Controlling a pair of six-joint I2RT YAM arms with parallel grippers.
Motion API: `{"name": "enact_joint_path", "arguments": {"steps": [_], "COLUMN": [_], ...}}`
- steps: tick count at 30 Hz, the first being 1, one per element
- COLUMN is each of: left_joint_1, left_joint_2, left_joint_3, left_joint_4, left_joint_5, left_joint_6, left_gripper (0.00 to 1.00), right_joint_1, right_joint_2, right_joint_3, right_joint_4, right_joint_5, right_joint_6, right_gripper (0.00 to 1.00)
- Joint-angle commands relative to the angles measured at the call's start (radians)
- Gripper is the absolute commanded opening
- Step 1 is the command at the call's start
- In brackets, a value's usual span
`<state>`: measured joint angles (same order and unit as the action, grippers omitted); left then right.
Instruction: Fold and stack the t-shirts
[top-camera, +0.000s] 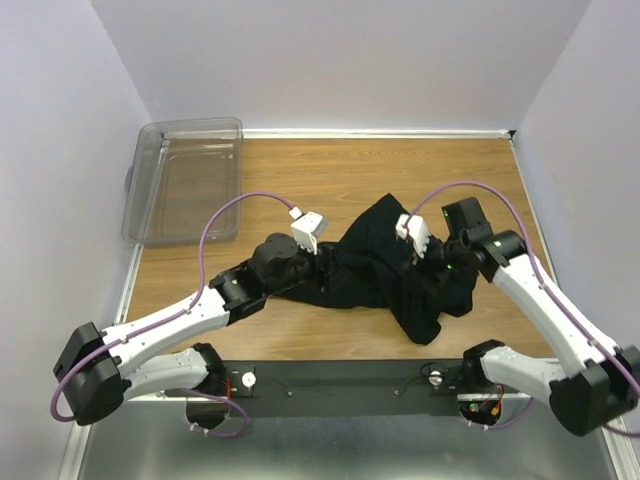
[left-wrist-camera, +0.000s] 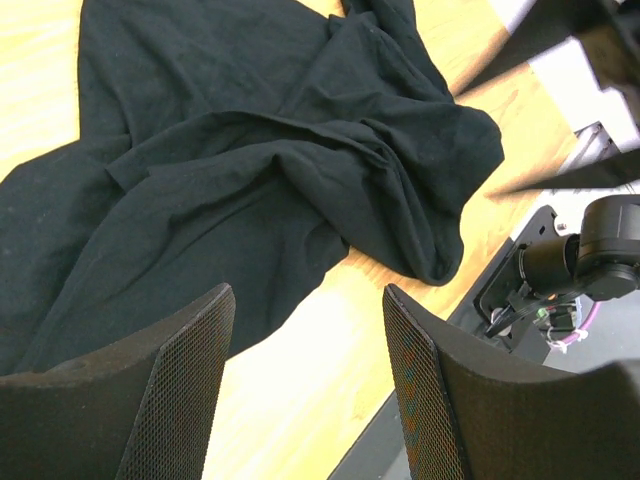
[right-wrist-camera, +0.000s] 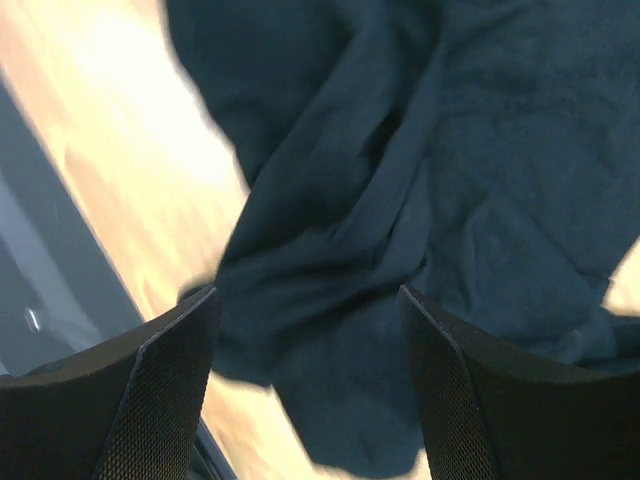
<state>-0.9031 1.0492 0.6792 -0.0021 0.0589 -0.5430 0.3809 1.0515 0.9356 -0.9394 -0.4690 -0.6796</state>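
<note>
A black t-shirt lies crumpled in a heap on the wooden table; I cannot tell whether the heap holds more than one. No logo or neck tag shows. My left gripper is at the heap's left edge. In the left wrist view it is open and empty over bare wood, with the cloth just ahead. My right gripper is over the heap's right side. In the right wrist view it is open and empty above a fold of the shirt.
A clear plastic bin stands at the back left of the table. A black mounting strip with the arm bases runs along the near edge. White walls close in the left, back and right sides.
</note>
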Motion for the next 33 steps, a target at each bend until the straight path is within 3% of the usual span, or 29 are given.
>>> {"name": "enact_joint_path", "arguments": {"steps": [1,3,4,12,19,30,32,33], "left_joint_1": [0.004,0.004,0.004,0.016,0.027,0.032,0.033,0.033], "left_joint_2": [-0.035,-0.061,-0.089,-0.303,-0.419,-0.431,-0.437,-0.436], "left_joint_3": [-0.024,-0.052,-0.087,-0.265,-0.305,-0.320,-0.325,-0.328], "left_joint_4": [0.031,0.040,0.056,0.086,0.034,0.017,0.017,0.017], "left_joint_5": [-0.051,-0.090,-0.106,-0.152,-0.182,-0.176,-0.176,-0.177], "left_joint_6": [-0.034,-0.064,-0.104,-0.250,-0.267,-0.278,-0.284,-0.287], "left_gripper": [0.69,0.69,0.69,0.69,0.70,0.70,0.70,0.70], "right_joint_1": [-0.001,0.045,0.059,0.064,0.064,0.079,0.081,0.082], "right_joint_2": [0.097,0.168,0.197,0.387,0.459,0.596,0.611,0.616], "right_joint_3": [0.006,0.017,0.020,0.080,0.124,0.163,0.172,0.180], "right_joint_4": [0.228,0.255,0.270,0.419,0.438,0.439,0.444,0.447], "right_joint_5": [-0.011,-0.004,0.080,0.239,0.178,0.141,0.176,0.190], "right_joint_6": [0.322,0.339,0.345,0.408,0.430,0.434,0.434,0.434], "right_gripper": [0.78,0.78,0.78,0.68,0.65,0.56,0.45,0.29]}}
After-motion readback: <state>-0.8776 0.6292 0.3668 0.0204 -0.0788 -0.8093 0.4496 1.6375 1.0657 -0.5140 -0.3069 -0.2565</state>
